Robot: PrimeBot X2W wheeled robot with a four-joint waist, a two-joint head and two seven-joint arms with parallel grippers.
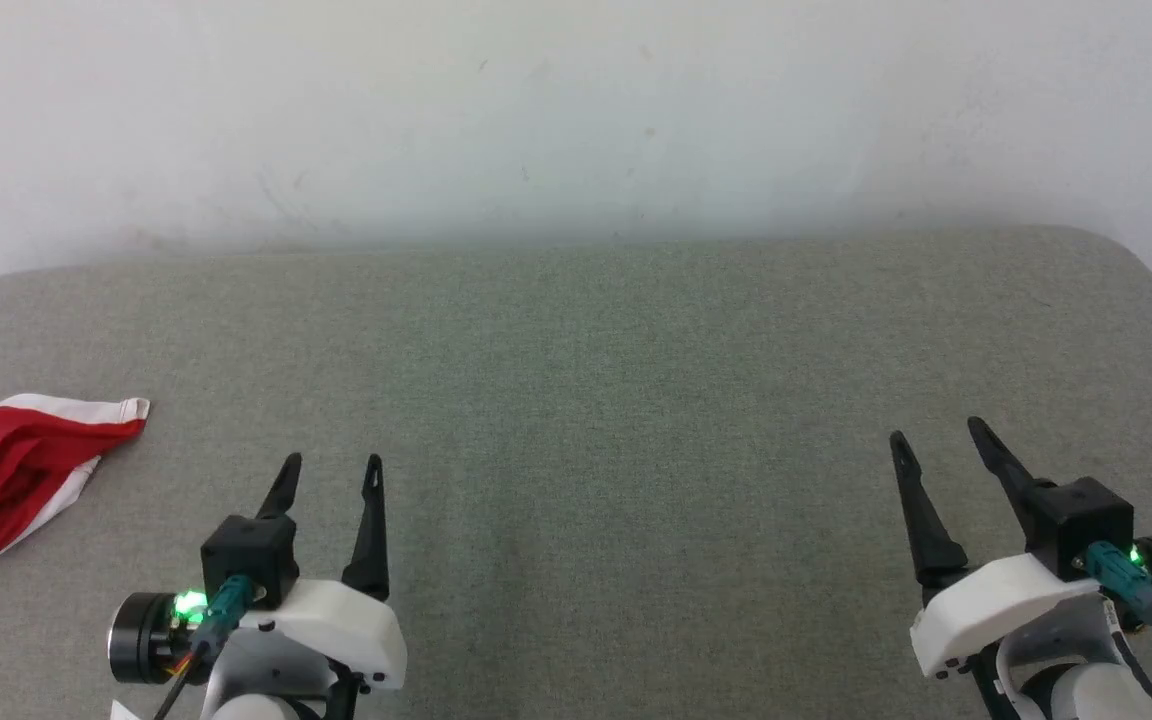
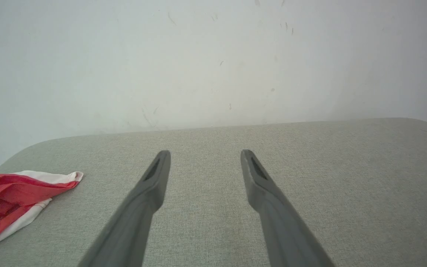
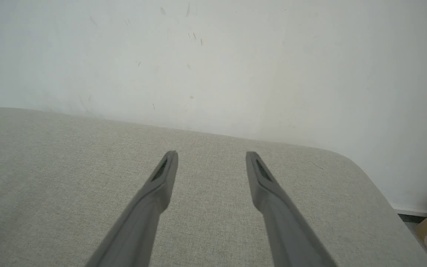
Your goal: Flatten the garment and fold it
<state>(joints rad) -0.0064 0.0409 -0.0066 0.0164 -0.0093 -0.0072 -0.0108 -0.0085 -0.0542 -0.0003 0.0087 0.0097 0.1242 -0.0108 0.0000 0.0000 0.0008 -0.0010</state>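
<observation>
Garment: one heap on grey surface

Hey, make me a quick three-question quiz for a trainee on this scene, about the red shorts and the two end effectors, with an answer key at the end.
1. True or false: the left end effector is gripping the garment.
2. Where does the garment lie? A) crumpled at the left edge of the grey surface, off to the left of the left end effector; B) spread flat in the middle; C) draped over the far edge by the wall.
3. Fill in: the right end effector, like the left one, has its jaws ____, with nothing between them.
Key: 1 false; 2 A; 3 open.
</observation>
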